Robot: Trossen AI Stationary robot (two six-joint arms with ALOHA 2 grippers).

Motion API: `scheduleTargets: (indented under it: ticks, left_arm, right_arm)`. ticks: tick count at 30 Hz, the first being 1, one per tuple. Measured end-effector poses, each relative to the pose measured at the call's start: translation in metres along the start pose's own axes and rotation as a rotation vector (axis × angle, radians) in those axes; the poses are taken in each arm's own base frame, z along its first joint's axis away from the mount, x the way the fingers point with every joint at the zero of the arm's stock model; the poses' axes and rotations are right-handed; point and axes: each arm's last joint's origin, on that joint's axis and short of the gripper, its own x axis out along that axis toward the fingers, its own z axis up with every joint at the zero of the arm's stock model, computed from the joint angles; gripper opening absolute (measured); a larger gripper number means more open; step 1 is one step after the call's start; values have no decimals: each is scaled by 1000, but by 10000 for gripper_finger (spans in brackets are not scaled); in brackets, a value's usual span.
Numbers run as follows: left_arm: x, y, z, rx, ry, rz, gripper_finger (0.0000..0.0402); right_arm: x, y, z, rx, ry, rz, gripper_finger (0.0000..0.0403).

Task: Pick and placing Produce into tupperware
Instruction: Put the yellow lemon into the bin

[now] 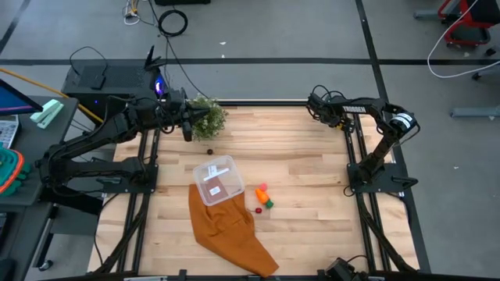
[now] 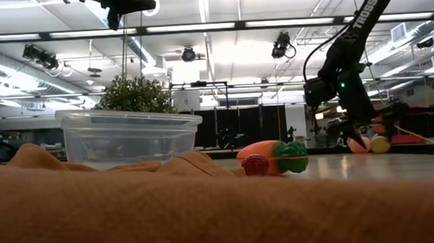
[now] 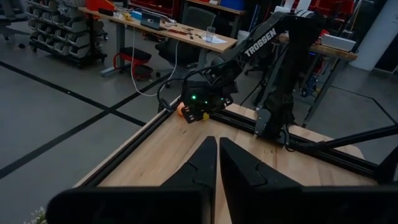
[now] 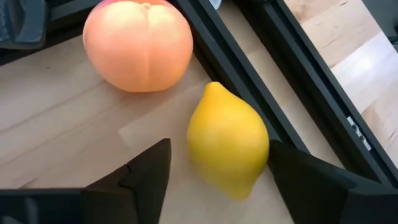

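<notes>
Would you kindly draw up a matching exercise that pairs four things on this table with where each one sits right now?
Things:
1. lemon
2. tupperware
3. potted plant
4. carrot

Places:
A. beside the left gripper, at the table's far edge
B. on the rust-orange cloth
C. between the right gripper fingers, at the far right corner
D. on bare wood just right of the cloth

Pairs: 1-C, 2-B, 3-A, 4-D
</notes>
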Motion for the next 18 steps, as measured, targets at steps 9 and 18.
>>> scheduleTargets:
  ticks: [9,18]
  left_arm:
    - [0,0,-1,-2,5,1,17]
    - [0,0,0,-6,5,0,26]
  right_arm:
    - [0,2,1,12,5,22,145]
    - [-4,3,-3,-53,20,44,146]
